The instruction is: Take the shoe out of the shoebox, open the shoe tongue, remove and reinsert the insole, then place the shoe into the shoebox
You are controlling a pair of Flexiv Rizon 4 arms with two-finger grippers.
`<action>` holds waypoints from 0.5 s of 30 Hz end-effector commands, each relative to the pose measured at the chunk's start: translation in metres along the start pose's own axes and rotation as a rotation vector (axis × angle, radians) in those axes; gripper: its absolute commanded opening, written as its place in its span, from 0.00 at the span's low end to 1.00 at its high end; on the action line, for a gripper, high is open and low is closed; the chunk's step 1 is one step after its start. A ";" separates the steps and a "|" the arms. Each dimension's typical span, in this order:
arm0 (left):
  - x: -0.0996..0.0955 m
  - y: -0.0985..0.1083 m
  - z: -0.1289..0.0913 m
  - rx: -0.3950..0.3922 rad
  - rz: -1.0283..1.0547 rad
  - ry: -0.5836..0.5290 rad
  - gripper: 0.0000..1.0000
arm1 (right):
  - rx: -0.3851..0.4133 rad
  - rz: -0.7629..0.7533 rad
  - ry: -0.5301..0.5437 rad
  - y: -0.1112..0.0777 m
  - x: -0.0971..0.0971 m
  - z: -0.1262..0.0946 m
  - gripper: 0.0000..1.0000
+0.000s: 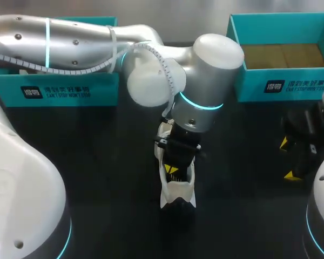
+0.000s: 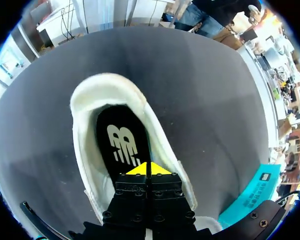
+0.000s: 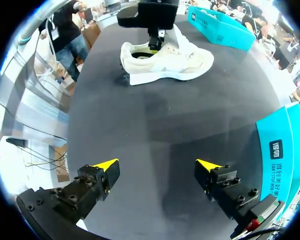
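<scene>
A white sneaker (image 1: 178,190) lies on the black table near the middle, heel toward the front edge. Its black insole (image 2: 122,140) sits flat inside the padded collar. My left gripper (image 2: 148,169) is shut, its yellow tips together and pointing down into the shoe opening, about level with the collar rim; I cannot tell whether they pinch the insole. The right wrist view shows the sneaker (image 3: 170,62) from the side with the left gripper (image 3: 155,46) standing in it. My right gripper (image 3: 157,165) hangs open and empty at the table's right side, well away from the shoe.
An open teal shoebox (image 1: 291,86) with a brown floor stands at the back right. Another teal box (image 1: 65,89) stands at the back left, partly behind my left arm. The right gripper (image 1: 287,159) sits just in front of the right box.
</scene>
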State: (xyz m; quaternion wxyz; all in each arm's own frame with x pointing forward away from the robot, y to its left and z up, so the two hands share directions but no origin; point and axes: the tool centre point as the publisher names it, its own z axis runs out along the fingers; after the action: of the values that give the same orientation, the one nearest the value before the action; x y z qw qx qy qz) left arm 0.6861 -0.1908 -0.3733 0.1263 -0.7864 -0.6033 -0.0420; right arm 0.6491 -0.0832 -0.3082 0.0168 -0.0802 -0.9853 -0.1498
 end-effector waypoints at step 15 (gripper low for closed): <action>-0.006 0.004 0.048 -0.022 -0.159 -0.014 0.00 | 0.002 0.000 -0.002 0.000 0.001 0.000 1.00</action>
State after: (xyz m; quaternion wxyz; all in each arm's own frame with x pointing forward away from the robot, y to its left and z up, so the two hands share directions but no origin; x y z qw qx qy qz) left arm 0.6805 -0.1866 -0.4029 0.1143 -0.7405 -0.6595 -0.0607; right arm 0.6492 -0.0832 -0.3080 0.0169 -0.0801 -0.9853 -0.1497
